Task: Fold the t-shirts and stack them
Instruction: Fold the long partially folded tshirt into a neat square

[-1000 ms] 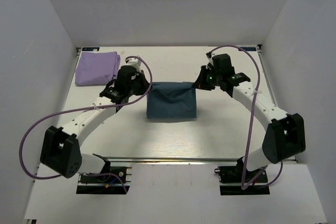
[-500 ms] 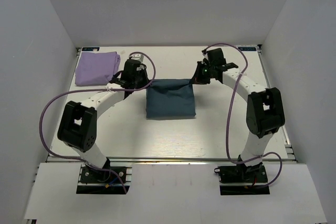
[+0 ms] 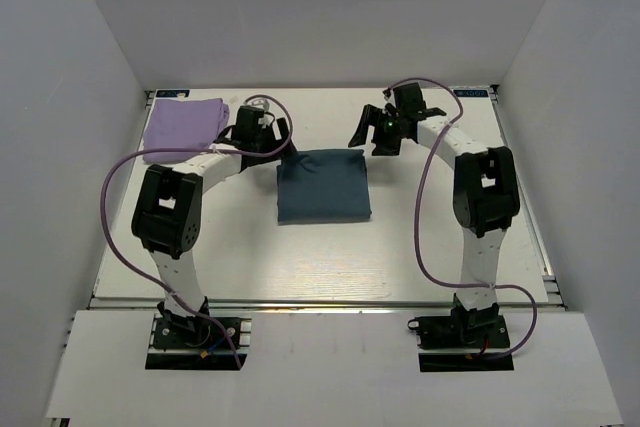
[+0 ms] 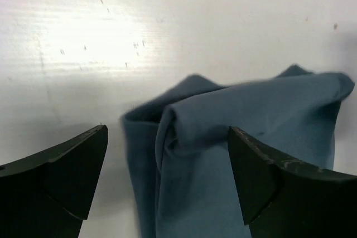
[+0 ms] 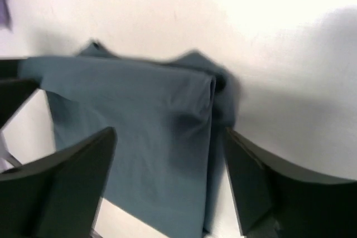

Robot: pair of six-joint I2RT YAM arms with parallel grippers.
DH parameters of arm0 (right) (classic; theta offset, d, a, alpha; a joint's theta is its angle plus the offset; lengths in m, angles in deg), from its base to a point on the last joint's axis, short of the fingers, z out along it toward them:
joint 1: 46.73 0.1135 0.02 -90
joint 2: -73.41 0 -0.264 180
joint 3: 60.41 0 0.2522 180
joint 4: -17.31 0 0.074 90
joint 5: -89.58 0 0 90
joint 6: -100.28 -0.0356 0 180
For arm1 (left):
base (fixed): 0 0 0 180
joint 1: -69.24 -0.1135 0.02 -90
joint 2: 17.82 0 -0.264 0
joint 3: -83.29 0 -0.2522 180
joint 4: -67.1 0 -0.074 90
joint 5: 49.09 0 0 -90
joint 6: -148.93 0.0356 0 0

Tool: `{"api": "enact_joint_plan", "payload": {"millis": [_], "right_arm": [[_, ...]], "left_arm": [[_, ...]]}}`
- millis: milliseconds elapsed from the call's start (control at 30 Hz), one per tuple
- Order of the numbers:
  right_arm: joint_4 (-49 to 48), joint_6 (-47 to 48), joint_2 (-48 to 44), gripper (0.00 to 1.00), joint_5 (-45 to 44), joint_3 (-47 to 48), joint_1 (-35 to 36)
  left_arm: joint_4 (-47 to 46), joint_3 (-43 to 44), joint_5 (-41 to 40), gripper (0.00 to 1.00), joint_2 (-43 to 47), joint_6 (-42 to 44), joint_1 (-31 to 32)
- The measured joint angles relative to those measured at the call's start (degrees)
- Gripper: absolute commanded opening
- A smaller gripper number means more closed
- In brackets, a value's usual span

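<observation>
The dark slate-blue t-shirt (image 3: 322,185) lies folded into a rectangle in the middle of the table. The lavender t-shirt (image 3: 183,129) lies folded at the far left corner, apart from it. My left gripper (image 3: 284,137) hangs open over the blue shirt's far left corner. My right gripper (image 3: 370,136) hangs open over its far right corner. In the left wrist view the blue cloth (image 4: 251,115) with its bunched corner lies below the open left gripper (image 4: 167,163), ungripped. In the right wrist view the blue cloth (image 5: 139,110) lies under the open right gripper (image 5: 167,168).
The white table (image 3: 250,257) is boxed in by white walls at the left, right and back. Purple cables (image 3: 115,182) loop from both arms. Both arm bases stand at the near edge.
Both grippers have gone from shut to open and let go of the blue shirt's far edge. The arms have reached lower and further forward and the shirt now lies flat.
</observation>
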Motion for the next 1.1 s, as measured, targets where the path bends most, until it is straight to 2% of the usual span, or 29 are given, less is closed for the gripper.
{"api": "enact_joint_plan", "payload": {"millis": [167, 333, 467, 600, 833, 1100], "right_arm": [[0.13, 0.61, 1.36, 0.90, 0.61, 3.76, -1.01], [-3.58, 0.59, -6.49, 0.90, 1.29, -6.29, -1.01], [-7.56, -0.13, -12.74, 0.90, 4.46, -13.44, -0.63], [-12.35, -1.03, -13.55, 0.90, 8.55, -14.21, -0.07], [-18.62, -3.58, -8.04, 0.90, 14.05, -12.07, 0.50], [-22.12, -5.95, 5.51, 0.90, 14.73, -6.36, 0.39]], "left_arm": [[0.85, 3.61, 0.61, 1.00, -0.70, 0.50, -1.73], [-0.83, 0.28, 3.82, 1.00, 3.63, 1.46, -2.01], [-5.05, -2.73, 12.28, 1.00, 6.51, 2.49, -1.03], [-9.33, -2.71, 21.62, 1.00, 5.75, 2.82, -0.07], [-10.91, 0.92, 28.87, 1.00, -2.54, 3.63, -0.13], [-9.62, 6.67, 29.44, 1.00, -13.88, 3.58, -1.53]]}}
